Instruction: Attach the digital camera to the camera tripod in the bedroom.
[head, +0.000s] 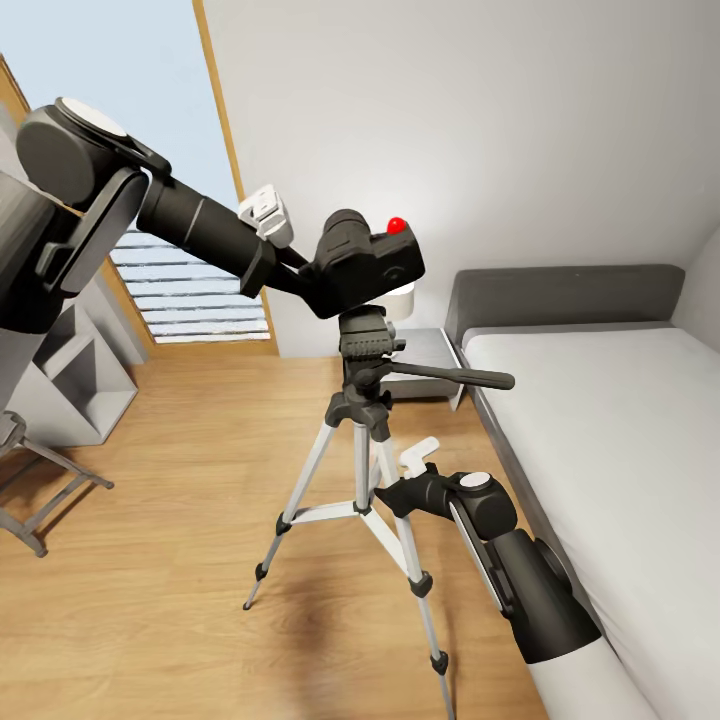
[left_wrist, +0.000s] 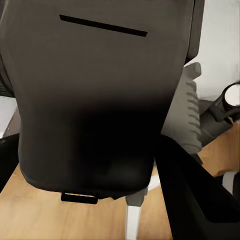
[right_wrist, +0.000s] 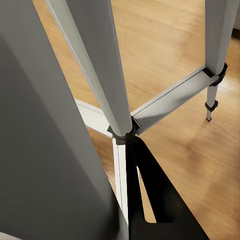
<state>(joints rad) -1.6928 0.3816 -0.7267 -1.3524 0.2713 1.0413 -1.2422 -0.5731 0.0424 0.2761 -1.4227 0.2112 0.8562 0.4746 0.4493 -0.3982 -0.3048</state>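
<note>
The digital camera (head: 365, 262), black with a red button on top, is held in the air by my left gripper (head: 312, 270), which is shut on its side. The camera hovers just above the black head of the camera tripod (head: 366, 342); whether they touch I cannot tell. The tripod stands on the wood floor, its pan handle (head: 455, 377) pointing right. In the left wrist view the camera's dark body (left_wrist: 95, 100) is very close, with a finger (left_wrist: 192, 200) on each side of it. My right gripper (head: 386, 494) sits low beside the tripod's silver legs (right_wrist: 100, 65), only one of its fingers (right_wrist: 150, 190) showing in the right wrist view.
A low grey bed (head: 600, 420) with a white mattress runs along the right. A grey nightstand (head: 428, 352) stands behind the tripod. A grey shelf unit (head: 70, 390) and a metal-legged frame (head: 45, 500) are at the left, near a slatted window (head: 190, 290).
</note>
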